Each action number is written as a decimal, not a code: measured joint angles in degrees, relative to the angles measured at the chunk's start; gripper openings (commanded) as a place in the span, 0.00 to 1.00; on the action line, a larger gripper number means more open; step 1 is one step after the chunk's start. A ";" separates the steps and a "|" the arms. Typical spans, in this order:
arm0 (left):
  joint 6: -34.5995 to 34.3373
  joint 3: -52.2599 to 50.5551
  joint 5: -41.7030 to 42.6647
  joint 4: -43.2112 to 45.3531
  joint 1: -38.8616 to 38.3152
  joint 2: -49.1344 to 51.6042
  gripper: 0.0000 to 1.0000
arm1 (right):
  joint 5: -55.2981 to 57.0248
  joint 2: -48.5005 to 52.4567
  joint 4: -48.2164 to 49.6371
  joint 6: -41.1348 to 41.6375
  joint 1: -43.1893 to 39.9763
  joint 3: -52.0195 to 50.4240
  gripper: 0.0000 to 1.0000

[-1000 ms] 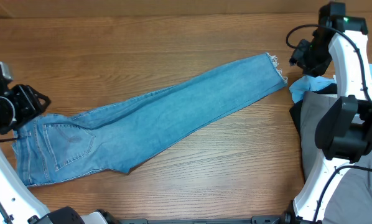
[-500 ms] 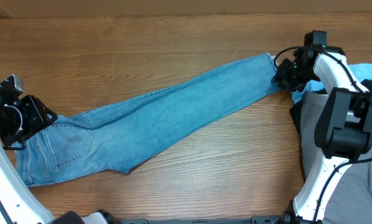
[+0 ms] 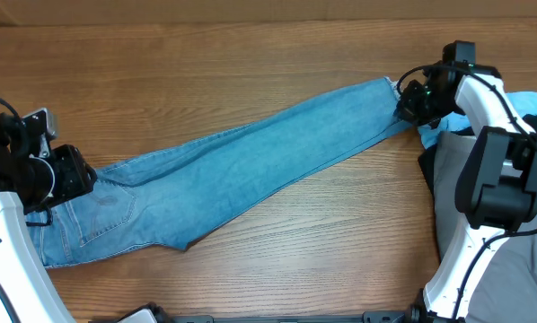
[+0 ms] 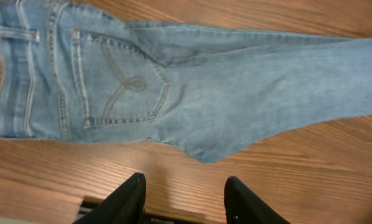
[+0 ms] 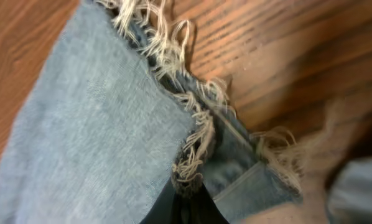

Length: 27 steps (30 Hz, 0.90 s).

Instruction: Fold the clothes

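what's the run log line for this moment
jeans laid out | right end effector shut on frayed hem | left end effector open near waistband

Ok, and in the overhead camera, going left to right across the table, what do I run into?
left gripper → jeans → right gripper → grey garment

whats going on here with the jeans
Two robot arms are working on a pair of jeans stretched out across a wooden table. The right hand is shut on the frayed hem at the far end of the legs. The left hand is open above the waist end, near the back pocket, gripping nothing. A lengthwise fold is already made. More clothes are piled on the right.
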 measured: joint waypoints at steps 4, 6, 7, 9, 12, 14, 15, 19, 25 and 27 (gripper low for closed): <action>-0.98 0.00 -2.01 -0.72 -0.07 0.00 0.46 | -1.38 -2.12 -4.20 -0.48 -1.36 2.49 0.04; -1.49 0.00 -3.08 -0.72 -0.07 0.00 0.47 | -1.38 -4.37 -5.75 -0.66 -1.90 3.21 0.04; -1.79 0.00 -3.48 -0.72 -0.07 0.00 0.47 | -1.03 -5.95 -6.95 -0.72 -2.19 3.69 0.04; -2.19 0.00 -4.07 -0.68 -0.07 0.00 0.47 | -0.24 -7.56 -8.11 -0.85 -2.38 4.20 0.04; -2.67 0.00 -5.25 -0.68 -0.07 0.00 0.48 | 1.92 -8.85 -8.74 -0.92 -2.40 4.26 0.04; -3.56 0.00 -6.69 -0.70 -0.07 0.00 0.50 | 3.39 -8.83 -8.57 -0.90 -2.40 3.91 0.04; -4.00 0.00 -7.37 -0.70 -0.07 0.00 0.51 | 4.35 -8.83 -8.74 -0.90 -2.40 3.58 0.10; -6.80 0.00 -11.41 -1.22 -0.07 0.00 0.57 | 6.38 -8.83 -8.83 -1.03 -2.47 3.39 0.46; -13.03 -0.04 -19.61 -0.02 0.70 0.00 0.77 | 5.16 -8.83 -9.38 -1.97 -2.67 3.39 0.45; -14.51 -0.04 -21.46 1.79 2.27 0.09 0.78 | 3.21 -8.83 -9.70 -2.99 -2.67 3.39 0.45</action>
